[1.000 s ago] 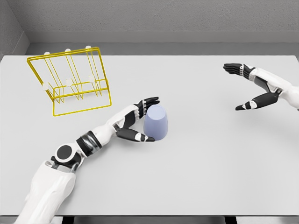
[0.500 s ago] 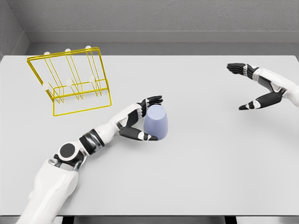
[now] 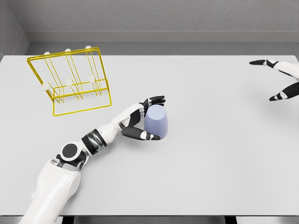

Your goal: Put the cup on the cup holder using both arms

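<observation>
A pale blue cup [image 3: 157, 122] stands upside down on the white table [image 3: 210, 158], about at the middle. My left hand [image 3: 159, 117] wraps it from the left, with the fingers [image 3: 155, 100] behind its far side and the thumb [image 3: 148, 136] against its near side. The yellow wire cup holder [image 3: 82, 109] with white-tipped pegs stands at the back left, well apart from the cup. My right hand [image 3: 265, 80] hovers open at the far right edge of the view, fingers spread, holding nothing.
A grey wall runs behind the table's far edge. The table's near edge lies along the bottom of the view, with my left arm crossing it at the lower left.
My right hand has pulled away to the right, now partly out of the view. My left hand has closed in a little tighter around the cup, which has barely shifted.
</observation>
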### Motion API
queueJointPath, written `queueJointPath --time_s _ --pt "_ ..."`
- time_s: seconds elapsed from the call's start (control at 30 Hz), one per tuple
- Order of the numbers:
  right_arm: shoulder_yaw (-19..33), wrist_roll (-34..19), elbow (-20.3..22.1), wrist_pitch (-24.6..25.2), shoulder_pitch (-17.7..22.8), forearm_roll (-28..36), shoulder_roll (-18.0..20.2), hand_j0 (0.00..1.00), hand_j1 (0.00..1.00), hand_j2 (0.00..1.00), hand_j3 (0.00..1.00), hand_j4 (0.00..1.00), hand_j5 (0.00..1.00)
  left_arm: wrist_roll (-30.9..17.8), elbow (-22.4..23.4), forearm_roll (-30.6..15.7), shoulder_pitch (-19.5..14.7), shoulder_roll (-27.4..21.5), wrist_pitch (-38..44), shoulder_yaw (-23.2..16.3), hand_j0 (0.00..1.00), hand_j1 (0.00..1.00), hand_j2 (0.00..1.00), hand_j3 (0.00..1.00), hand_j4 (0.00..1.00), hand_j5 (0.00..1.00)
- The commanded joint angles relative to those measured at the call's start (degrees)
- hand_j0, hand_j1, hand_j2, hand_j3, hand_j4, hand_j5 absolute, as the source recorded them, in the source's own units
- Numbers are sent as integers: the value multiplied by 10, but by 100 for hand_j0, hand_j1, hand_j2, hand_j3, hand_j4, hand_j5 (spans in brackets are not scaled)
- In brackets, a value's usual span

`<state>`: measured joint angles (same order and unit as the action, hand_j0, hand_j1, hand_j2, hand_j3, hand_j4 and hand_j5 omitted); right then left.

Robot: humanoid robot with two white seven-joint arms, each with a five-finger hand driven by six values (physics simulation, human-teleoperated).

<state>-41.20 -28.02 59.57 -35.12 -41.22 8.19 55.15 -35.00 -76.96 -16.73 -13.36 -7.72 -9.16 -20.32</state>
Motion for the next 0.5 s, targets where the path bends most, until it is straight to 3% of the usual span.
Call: queueJointPath --time_s 0.0,0.17,0.37,0.47 --pt "1 9 1 1 0 -20 2 100 100 100 100 100 100 0 0 -4 1 1 -4 0 89 89 89 89 89 89" --pt "1 9 9 1 -20 -56 0 100 100 100 100 100 100 0 0 -4 1 5 -8 0 70 70 70 70 70 70" --pt "1 9 9 1 -20 -60 -2 100 100 100 100 100 100 0 0 -4 1 5 -9 0 66 66 66 66 66 66" --pt "-2 9 12 1 -20 -61 -6 100 100 100 100 100 100 0 -1 -5 1 5 -9 0 56 56 56 56 56 56"
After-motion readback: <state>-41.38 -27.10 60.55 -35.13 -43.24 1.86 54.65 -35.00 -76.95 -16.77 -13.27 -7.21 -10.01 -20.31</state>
